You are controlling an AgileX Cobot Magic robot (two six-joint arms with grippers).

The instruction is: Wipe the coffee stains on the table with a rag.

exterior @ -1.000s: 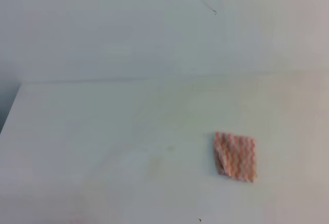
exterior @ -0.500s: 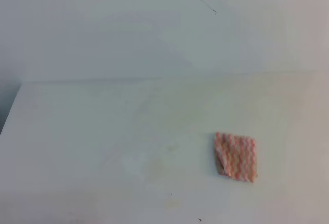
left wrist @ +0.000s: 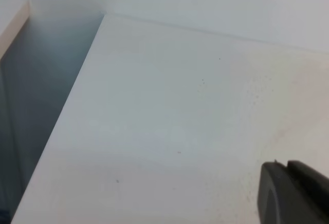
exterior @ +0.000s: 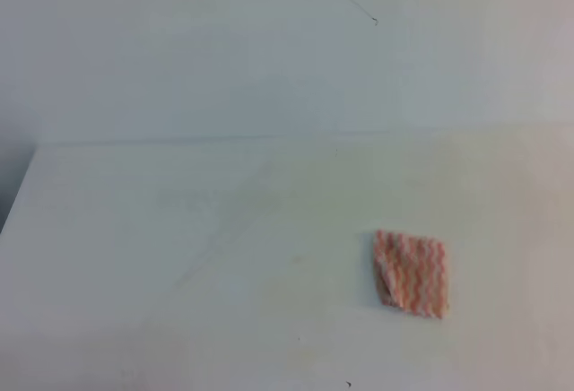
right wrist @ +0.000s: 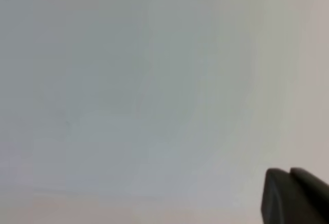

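Pincer parts show only as dark corners at the lower right of each wrist view, the left pincer (left wrist: 293, 193) over a pale stretch of tabletop (left wrist: 154, 121) near its left edge, and the right pincer (right wrist: 295, 196) before a blank, pale surface; so little of either is in frame that I cannot tell whether they stand wide or narrow, and neither appears to hold anything. Neither arm reaches into the high view, which suggests both are drawn back at the near side, clear of the work. Farther out, right of centre, the rag (exterior: 411, 273) lies flat on the tabletop, folded roughly square with one near-left corner turned under, well apart from both pincers and untouched. Left of it, toward the middle, the coffee stains (exterior: 269, 288) read only as a faint beige smear, hard to make out against the white. Lying on the right side, the rag looks best suited to the right arm, so picking it up seems the step in hand, with wiping not yet begun. Beyond the far edge stands a plain white wall (exterior: 224, 50).
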